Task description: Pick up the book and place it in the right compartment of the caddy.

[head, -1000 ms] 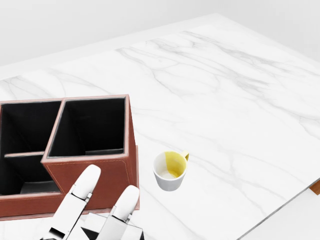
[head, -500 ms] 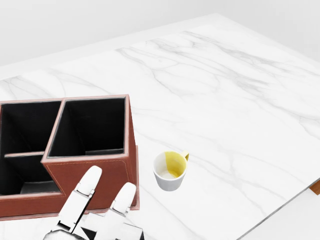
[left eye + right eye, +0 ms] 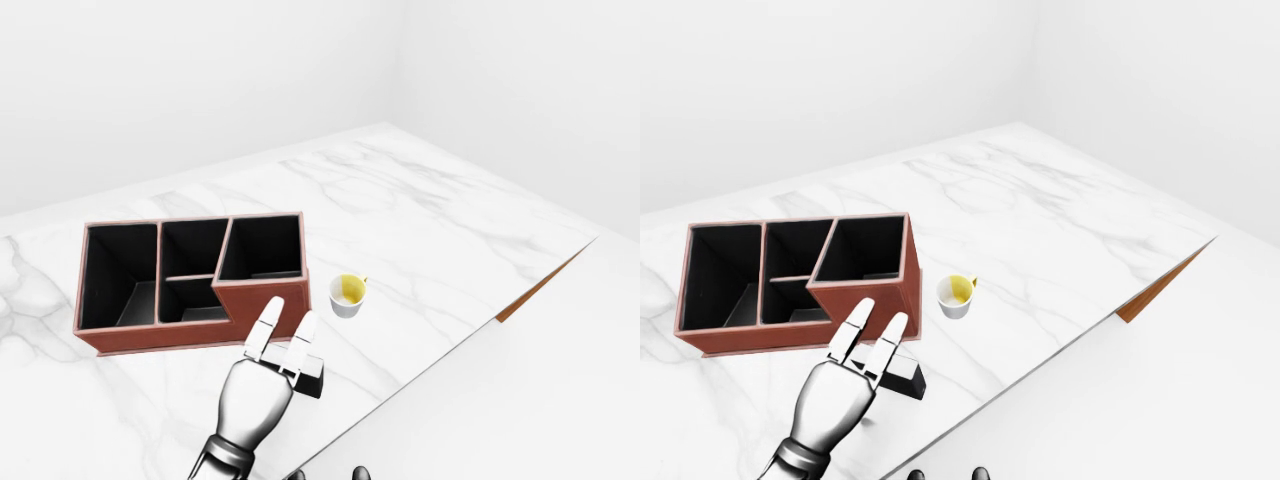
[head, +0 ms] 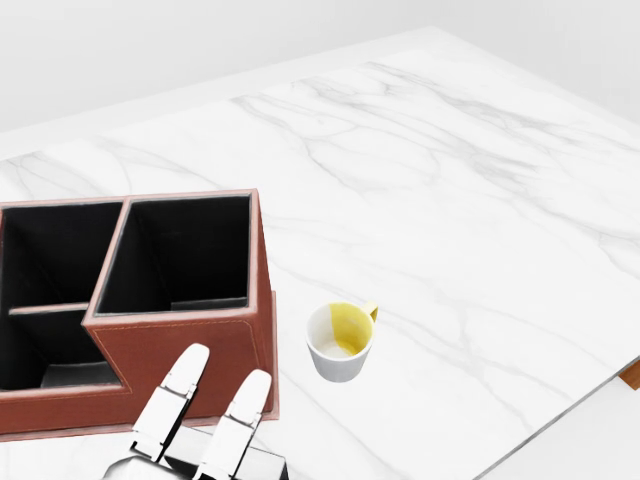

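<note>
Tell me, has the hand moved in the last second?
Yes. In the head view the hand has slid toward the bottom edge; its fingertips cover less of the caddy wall.

White grey-veined marble desk (image 3: 420, 215) across the middle, brown wooden edge (image 3: 540, 291) at right. Plain pale walls (image 3: 200, 80) in upper frame, corner at upper right. Soft, even light.

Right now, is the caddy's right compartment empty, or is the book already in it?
Empty: the right compartment shows only dark walls. The book lies on the table under the hand.
</note>
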Tool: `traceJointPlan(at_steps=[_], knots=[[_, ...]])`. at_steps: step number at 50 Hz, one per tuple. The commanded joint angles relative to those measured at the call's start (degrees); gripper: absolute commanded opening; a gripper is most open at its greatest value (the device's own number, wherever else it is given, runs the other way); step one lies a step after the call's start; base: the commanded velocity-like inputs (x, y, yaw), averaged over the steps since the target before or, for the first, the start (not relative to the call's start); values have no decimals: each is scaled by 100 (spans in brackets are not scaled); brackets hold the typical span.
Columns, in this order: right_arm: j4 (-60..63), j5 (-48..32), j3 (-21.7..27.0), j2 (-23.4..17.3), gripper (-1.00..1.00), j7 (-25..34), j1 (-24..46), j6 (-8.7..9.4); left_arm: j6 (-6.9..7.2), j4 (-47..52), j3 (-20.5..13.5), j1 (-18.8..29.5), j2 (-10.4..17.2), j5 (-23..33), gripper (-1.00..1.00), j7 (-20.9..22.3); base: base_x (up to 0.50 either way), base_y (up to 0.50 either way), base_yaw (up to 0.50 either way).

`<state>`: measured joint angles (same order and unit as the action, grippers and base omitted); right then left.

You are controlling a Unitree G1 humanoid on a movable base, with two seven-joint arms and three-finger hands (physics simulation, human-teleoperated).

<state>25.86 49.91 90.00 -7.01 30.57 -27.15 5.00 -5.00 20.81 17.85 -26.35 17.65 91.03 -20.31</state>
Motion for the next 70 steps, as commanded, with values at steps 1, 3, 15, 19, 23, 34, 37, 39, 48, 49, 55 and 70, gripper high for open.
traceJointPlan(at_steps=[1,3,15,19,23,34,37,39,48,49,55,70], knots=[[10,-20,0,2,100,7,6,0,0,-83,132,4,-14,-167,100,233,0,0,0],[1,-33,0,11,100,17,15,0,0,-35,186,-40,4,-198,100,261,0,0,0],[-24,-41,0,15,100,35,12,0,0,-186,342,56,-15,-368,100,414,0,0,0],[4,-19,0,12,100,27,4,0,0,-37,324,46,-30,-552,100,589,0,0,0],[0,-49,0,15,100,35,23,0,0,-16,346,72,-83,-638,100,726,0,0,0],[24,-19,0,15,100,49,9,0,0,-228,358,307,-202,-827,100,953,0,0,0],[13,-19,0,16,100,56,7,0,0,-395,325,431,-262,-847,100,988,0,0,0],[37,7,0,16,100,49,-13,0,0,-500,311,493,-289,-844,100,980,0,0,0],[25,-70,0,30,100,66,20,0,0,-742,242,666,-395,-903,100,1061,0,0,0],[29,-59,0,27,100,66,14,0,0,-752,236,678,-405,-928,100,1081,0,0,0],[5,-84,0,26,100,82,21,0,0,-955,214,791,-459,-920,100,1097,0,0,0],[32,-67,0,25,100,70,20,0,0,-1285,265,961,-538,-851,100,1094,0,0,0]])
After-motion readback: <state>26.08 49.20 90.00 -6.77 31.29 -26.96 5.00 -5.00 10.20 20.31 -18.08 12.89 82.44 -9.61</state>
